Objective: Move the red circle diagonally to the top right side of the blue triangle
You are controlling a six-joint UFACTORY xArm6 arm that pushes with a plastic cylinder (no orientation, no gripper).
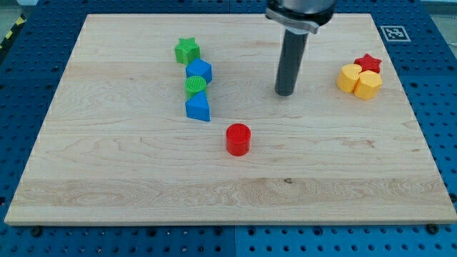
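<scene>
Dark and bare, my tip (285,93) rests on the wooden board (107,193), touching no block; the red circle (238,139) lies down and toward the view's left of it, just below-right of the blue triangle (198,108). To send the circle up and rightward I judge the tip must first get round to its lower-left side. Above the triangle run a green circle (195,85), a blue block (199,71) and a green star (187,50); yellow blocks (359,80) and a red star (368,63) sit far right.
</scene>
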